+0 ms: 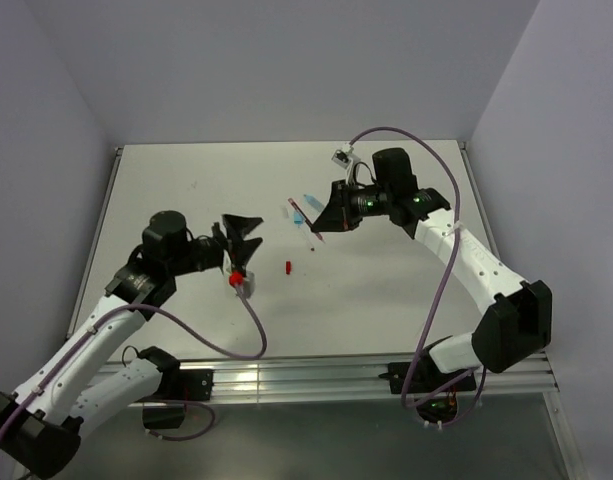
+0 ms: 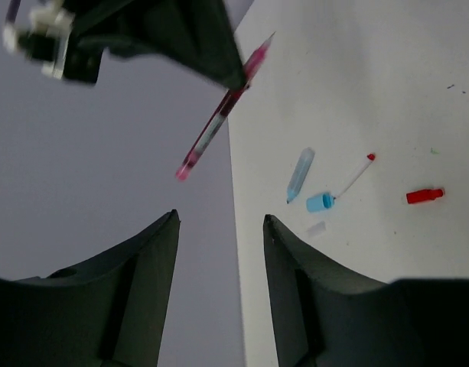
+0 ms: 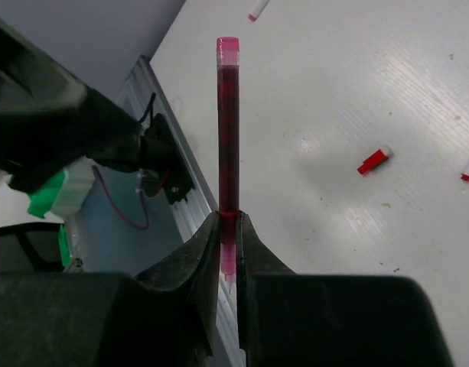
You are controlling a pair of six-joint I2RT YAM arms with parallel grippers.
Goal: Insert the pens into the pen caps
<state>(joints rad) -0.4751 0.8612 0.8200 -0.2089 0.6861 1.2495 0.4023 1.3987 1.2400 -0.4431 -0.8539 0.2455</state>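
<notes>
- Pale purple-grey walls (image 1: 286, 60) stand around a flat white table (image 1: 186, 190), with both robot arms reaching over it.
- On the left, the left hand (image 1: 246, 234) is up above the table. Its two black fingers (image 2: 146, 260) are spread apart and nothing is between them.
- Just to the right of that hand, a small stubby red plastic cap (image 1: 288, 266) lies alone on the table.
- A bit farther back lie a short light blue plastic cap (image 2: 320, 202), a thin white stick pen with a red end (image 2: 355, 174) touching or almost touching it, and a clear light blue tube (image 2: 301, 172) beside them.
- On the right, the right hand (image 3: 228, 222) is squeezed tight on a long dark red pen with a pink end (image 3: 228, 138). The pen is up in the air, well above the table, and its long free end points toward the left hand.
- I think the job has only just begun. No pen that I can see has a cap on it.
- The red pen needs a cap, and so does the white pen. The empty left hand looks free to pick up a cap.
</notes>
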